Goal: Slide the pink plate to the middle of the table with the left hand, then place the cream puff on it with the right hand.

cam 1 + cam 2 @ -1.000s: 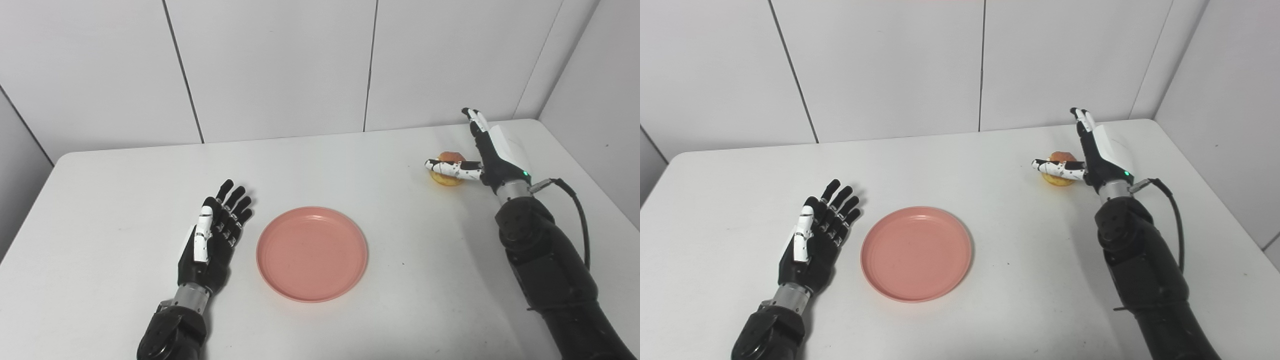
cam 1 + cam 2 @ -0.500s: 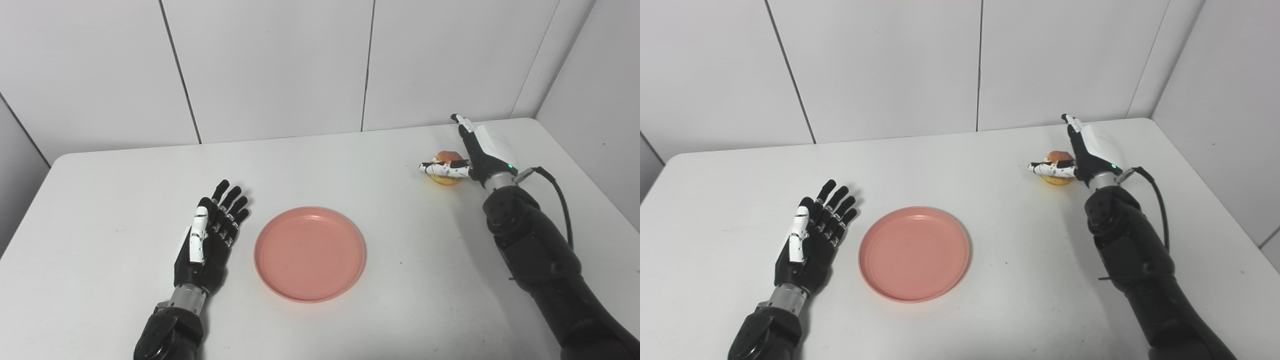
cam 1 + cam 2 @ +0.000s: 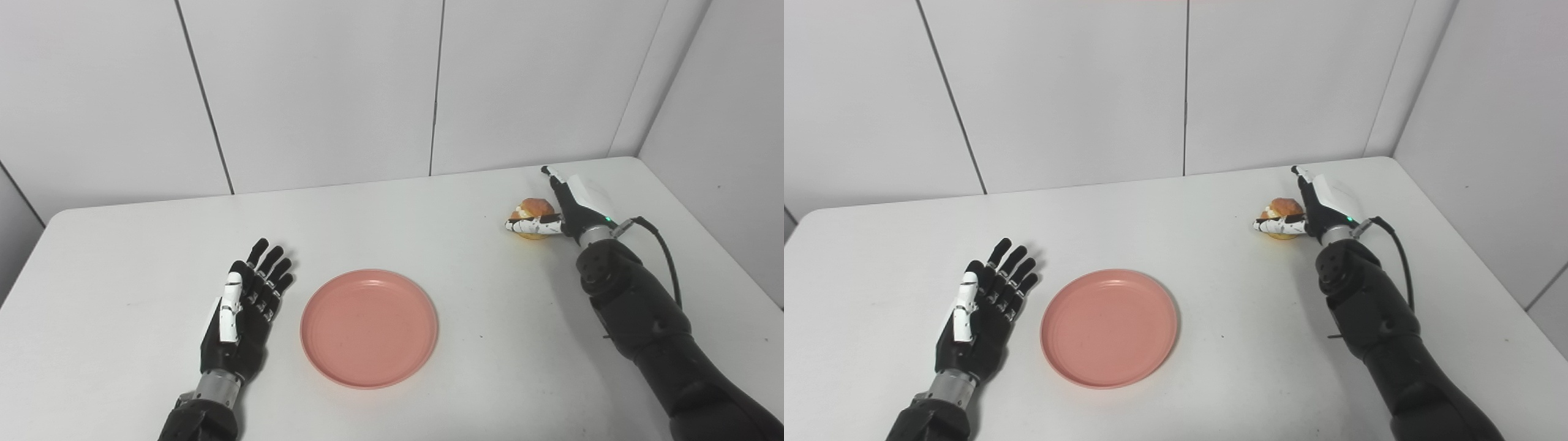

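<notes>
The pink plate lies flat near the middle of the white table. Just left of it, my left hand rests palm up and open, a small gap away from the rim. At the far right stands the cream puff, golden with a pale filling. My right hand is open around it. The thumb lies across the puff's front, and the fingers stretch past its right side toward the wall. Whether the hand touches the puff I cannot tell.
White wall panels rise behind the table and along its right side. A black cable loops off my right forearm. The table's right edge runs close to that arm.
The camera has shifted, moving the whole picture left and down. My right hand's fingers have come lower and closer around the cream puff. Plate and puff have stayed in place.
</notes>
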Tool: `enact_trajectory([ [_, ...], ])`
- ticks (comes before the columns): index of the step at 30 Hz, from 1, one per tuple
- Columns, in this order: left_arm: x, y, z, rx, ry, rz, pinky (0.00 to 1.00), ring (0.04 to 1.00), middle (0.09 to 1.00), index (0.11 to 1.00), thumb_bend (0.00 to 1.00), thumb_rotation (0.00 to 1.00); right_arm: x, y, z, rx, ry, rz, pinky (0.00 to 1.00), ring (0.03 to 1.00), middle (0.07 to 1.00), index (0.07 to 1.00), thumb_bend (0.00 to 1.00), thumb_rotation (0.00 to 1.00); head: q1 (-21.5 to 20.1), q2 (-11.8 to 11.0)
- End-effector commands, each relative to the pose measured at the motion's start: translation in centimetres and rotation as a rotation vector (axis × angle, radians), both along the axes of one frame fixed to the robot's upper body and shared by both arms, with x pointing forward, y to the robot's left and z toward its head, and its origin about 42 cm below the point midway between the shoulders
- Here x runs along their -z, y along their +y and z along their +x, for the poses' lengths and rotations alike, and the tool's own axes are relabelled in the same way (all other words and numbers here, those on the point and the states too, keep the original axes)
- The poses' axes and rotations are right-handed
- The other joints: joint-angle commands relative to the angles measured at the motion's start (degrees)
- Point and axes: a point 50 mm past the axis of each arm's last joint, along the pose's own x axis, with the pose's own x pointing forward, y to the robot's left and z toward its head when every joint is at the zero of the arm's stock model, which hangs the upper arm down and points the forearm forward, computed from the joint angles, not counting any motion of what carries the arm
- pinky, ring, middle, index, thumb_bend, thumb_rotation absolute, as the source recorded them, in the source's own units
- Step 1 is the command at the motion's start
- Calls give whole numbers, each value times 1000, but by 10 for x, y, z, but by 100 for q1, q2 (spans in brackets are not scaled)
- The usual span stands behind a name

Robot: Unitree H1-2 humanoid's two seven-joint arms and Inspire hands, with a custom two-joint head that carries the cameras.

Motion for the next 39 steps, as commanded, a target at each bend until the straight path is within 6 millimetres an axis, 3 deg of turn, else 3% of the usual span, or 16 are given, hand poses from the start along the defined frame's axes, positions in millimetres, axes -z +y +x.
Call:
enact_trajectory([
  [1,43,11,-23,-24,165,2,987,959,946,941,378,1000,-37,-3,15,-12,-108,-21,725,866,941,925,857,471,6,0],
  [7,42,11,-23,-20,158,0,983,957,942,938,387,1000,-33,-4,17,-3,-100,-5,659,845,932,924,860,440,52,43],
  [16,41,9,-24,-22,157,1,986,959,947,942,392,1000,-28,-2,22,-2,-88,2,735,859,919,904,860,403,79,81],
  [25,38,8,-24,-21,154,10,972,952,941,941,402,1000,-24,2,27,-7,-42,-28,723,839,891,876,835,409,86,131],
  [26,38,8,-24,-21,155,10,974,953,941,940,401,1000,-24,2,28,-7,-37,-28,703,819,871,857,833,400,86,131],
  [29,38,8,-24,-22,154,12,975,953,940,939,403,1000,-22,3,30,-22,-37,-16,508,630,711,786,809,358,88,136],
  [36,37,8,-24,-19,150,14,975,955,944,942,401,1000,-20,5,35,-48,35,-32,445,506,564,565,734,256,102,159],
  [37,37,8,-24,-18,150,16,973,954,944,944,402,1000,-20,5,36,-52,40,-32,423,478,538,519,609,193,104,162],
  [39,37,8,-23,-18,150,15,973,954,943,942,403,1000,-19,8,36,-59,43,-28,367,419,483,491,539,151,103,164],
])
